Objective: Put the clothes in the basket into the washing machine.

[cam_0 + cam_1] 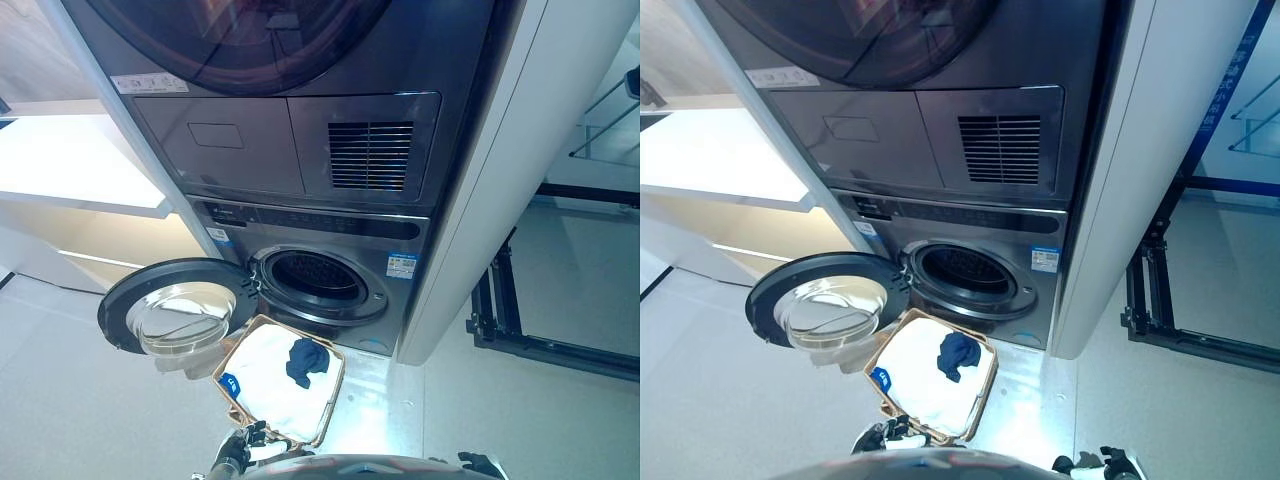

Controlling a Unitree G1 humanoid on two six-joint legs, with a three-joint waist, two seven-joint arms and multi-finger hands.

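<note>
Both head eyes look down at the washing machine [320,285] and basket [232,375].

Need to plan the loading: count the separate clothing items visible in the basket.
2: a white garment fills most of the basket, and a dark blue garment lies on top near its far end. More may be hidden beneath.

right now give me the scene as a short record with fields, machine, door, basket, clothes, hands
machine: washing machine below a second stacked unit, drum looks empty
door: round door swung fully open to the left
basket: wicker basket on the floor in front of the drum opening
clothes: white laundry fills the basket, dark blue garment on top
left robot hand: at bottom edge near the basket, fingers unclear
right robot hand: at bottom edge, idle, fingers unclear
</note>
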